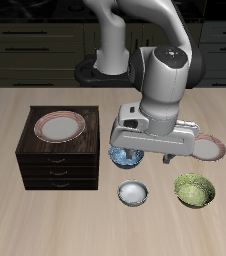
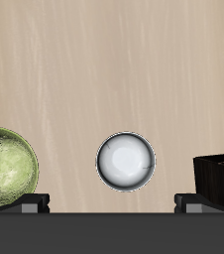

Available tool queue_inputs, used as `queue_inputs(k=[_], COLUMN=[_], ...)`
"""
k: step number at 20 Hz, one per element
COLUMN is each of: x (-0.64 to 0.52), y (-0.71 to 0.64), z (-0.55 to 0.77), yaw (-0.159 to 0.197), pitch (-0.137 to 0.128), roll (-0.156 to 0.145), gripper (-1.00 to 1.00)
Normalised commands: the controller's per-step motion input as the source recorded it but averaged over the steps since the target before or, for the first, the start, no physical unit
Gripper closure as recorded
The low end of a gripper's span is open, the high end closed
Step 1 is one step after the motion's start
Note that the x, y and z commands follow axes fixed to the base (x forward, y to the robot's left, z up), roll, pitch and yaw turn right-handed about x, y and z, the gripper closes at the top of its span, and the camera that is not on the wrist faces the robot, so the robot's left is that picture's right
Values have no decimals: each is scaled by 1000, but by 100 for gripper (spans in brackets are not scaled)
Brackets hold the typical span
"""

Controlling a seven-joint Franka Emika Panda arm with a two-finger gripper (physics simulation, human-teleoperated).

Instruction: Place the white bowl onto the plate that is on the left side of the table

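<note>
The white bowl point(image 1: 133, 192) is small, plain and white-grey, and stands on the table near the front edge; it also shows in the wrist view point(image 2: 125, 162). The plate point(image 1: 214, 148) with a pale pink-red rim lies on the table farther back, beyond the green bowl, partly hidden by my hand. My gripper point(image 1: 145, 157) hangs above the table a little behind the white bowl, over a blue patterned bowl. In the wrist view the gripper point(image 2: 112, 202) has its fingertips point(image 2: 31, 201) wide apart and nothing between them.
A dark wooden drawer cabinet point(image 1: 53, 152) carries a pink-red-rimmed plate point(image 1: 60, 126) on top. The blue patterned bowl point(image 1: 124, 157) sits under my hand. A larger green bowl point(image 1: 195, 190) stands beside the white bowl, also in the wrist view point(image 2: 5, 169).
</note>
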Motion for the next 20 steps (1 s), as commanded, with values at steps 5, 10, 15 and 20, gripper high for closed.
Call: queue_inputs(k=[5, 10, 15, 20], x=[-50, 31, 7, -33], y=[-5, -135, -70, 30], z=[-279, -288, -178, -185], yaw=[8, 2, -6, -2], pitch=[18, 19, 14, 15], roll=[30, -2, -11, 3], gripper=[-100, -100, -100, -100])
